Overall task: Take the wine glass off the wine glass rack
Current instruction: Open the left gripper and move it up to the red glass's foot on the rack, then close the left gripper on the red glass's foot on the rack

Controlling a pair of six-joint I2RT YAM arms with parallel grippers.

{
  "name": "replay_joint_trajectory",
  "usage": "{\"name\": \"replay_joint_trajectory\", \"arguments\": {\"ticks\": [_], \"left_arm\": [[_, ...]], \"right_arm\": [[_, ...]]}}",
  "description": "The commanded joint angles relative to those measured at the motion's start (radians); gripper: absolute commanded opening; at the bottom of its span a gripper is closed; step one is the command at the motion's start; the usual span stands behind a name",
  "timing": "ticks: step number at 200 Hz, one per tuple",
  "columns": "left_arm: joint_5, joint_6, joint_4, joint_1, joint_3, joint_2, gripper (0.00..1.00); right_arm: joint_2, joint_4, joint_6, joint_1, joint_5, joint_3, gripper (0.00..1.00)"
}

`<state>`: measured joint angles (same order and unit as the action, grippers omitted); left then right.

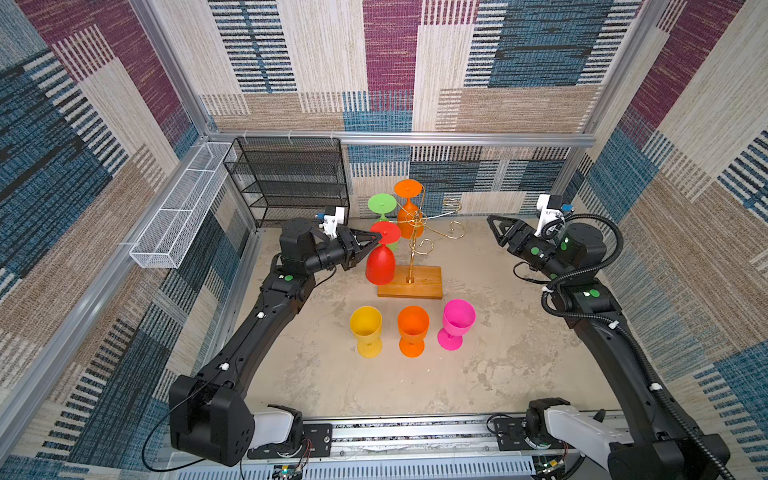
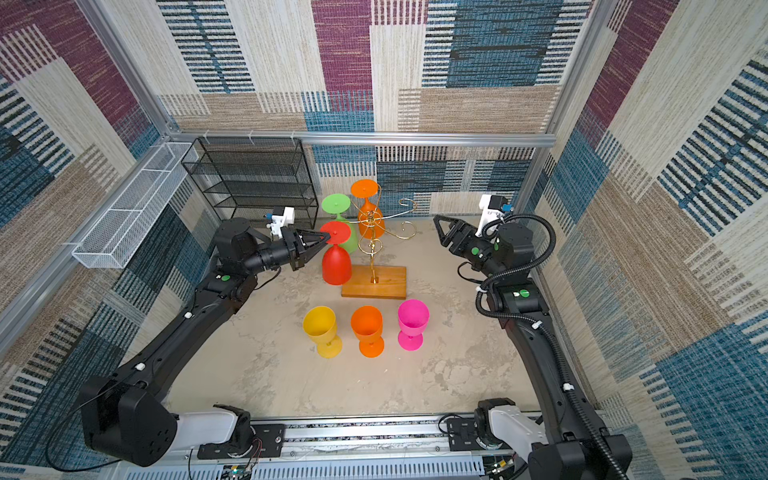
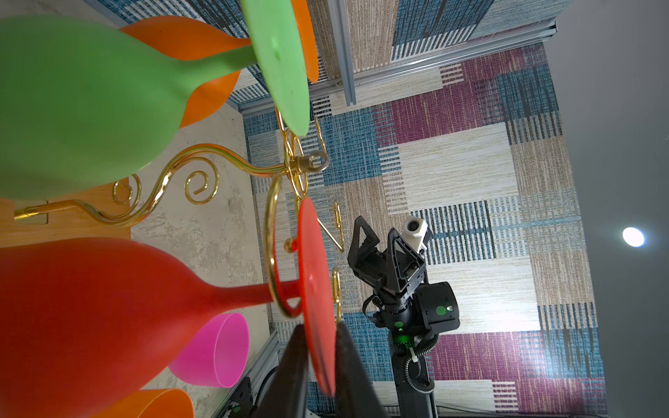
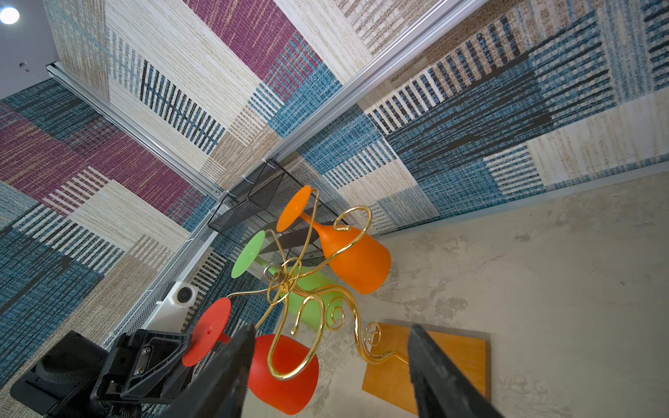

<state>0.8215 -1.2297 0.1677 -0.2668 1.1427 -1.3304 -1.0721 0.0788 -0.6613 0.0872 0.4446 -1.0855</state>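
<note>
The gold wire wine glass rack (image 1: 417, 232) stands on a wooden base (image 1: 424, 282) behind the table's middle. A red wine glass (image 1: 380, 266) hangs upside down from a left arm of the rack, its stem in a wire loop (image 3: 271, 253). My left gripper (image 1: 376, 237) comes in from the left and is closing on the rim of the red glass's flat foot (image 3: 315, 275), one finger at each face. A green glass (image 1: 381, 203) and an orange glass (image 1: 409, 216) also hang there. My right gripper (image 1: 496, 228) hangs open to the right of the rack, holding nothing.
Yellow (image 1: 365, 328), orange (image 1: 412, 328) and pink (image 1: 457, 320) glasses stand upright in a row in front of the rack. A black mesh shelf unit (image 1: 291, 178) stands at the back left. A white wire basket (image 1: 183, 208) is fixed on the left wall.
</note>
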Motion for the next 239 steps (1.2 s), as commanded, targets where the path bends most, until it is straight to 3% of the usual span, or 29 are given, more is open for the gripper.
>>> {"name": "replay_joint_trajectory", "arguments": {"ticks": [1, 102, 239], "left_arm": [[0.025, -0.005, 0.022, 0.001, 0.011, 0.000, 0.15], [0.027, -0.013, -0.014, 0.001, 0.048, 0.019, 0.00], [0.037, -0.031, -0.102, 0.021, 0.060, 0.039, 0.00]], "right_arm": [[0.006, -0.018, 0.006, -0.001, 0.001, 0.004, 0.68], [0.016, -0.016, 0.006, -0.003, 0.003, 0.012, 0.68], [0.015, -0.015, 0.009, -0.009, 0.016, 0.013, 0.69]]}}
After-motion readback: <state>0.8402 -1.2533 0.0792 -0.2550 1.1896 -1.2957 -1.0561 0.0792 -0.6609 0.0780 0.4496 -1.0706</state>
